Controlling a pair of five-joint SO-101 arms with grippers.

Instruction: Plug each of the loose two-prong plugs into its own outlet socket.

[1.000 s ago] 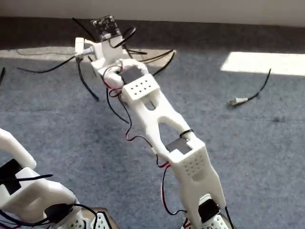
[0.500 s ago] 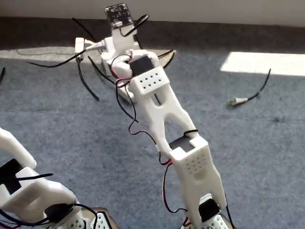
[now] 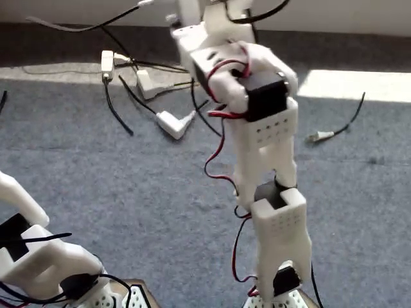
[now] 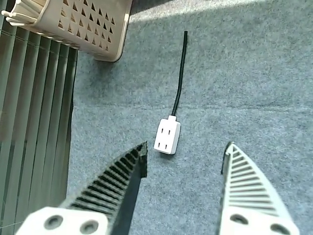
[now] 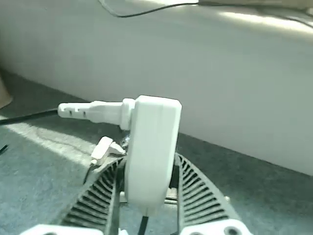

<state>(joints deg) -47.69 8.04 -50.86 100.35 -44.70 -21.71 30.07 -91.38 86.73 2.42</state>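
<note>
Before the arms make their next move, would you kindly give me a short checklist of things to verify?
1. Right gripper grip on the white socket block: ok, clamped between both fingers.
2. White plug seated in that block's side: cannot tell how deep.
3. Left gripper open: ok.
4. Free socket on the carpet beneath it, slots empty: ok.
5. Loose plug plugged in: not ok, it lies alone on the carpet.
</note>
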